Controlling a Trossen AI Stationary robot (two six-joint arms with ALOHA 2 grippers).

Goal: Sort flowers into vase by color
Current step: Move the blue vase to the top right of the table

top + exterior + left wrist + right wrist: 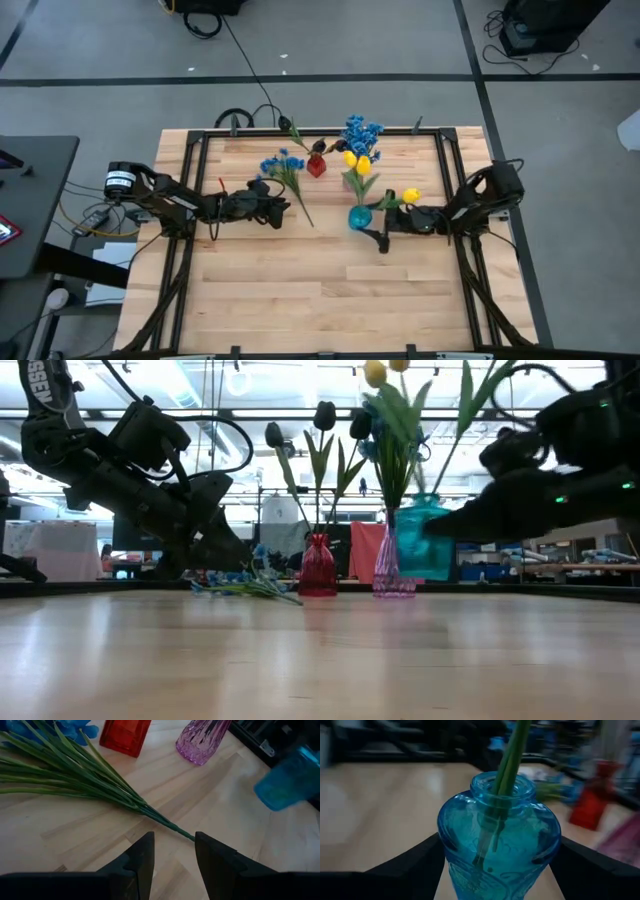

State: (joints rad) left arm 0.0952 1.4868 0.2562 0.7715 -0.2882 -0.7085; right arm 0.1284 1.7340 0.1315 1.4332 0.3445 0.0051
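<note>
Flowers first: the right fingers [497, 870] grip the blue vase [499, 837] holding a yellow tulip stem [509, 755], lifted clear of the bench [300, 290]. The left fingers [174, 855] stand part open, empty, over the stem end of the blue spray [75, 775] lying on the bench. If that glass vase slips or tilts, I reckon the tulip spills.

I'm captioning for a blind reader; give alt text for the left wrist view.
The left gripper, fingers apart, points at the bare stem end of a blue flower spray lying on the wooden table; red vase and purple vase stand beyond, and the blue vase is held in the air by the right gripper.
</note>
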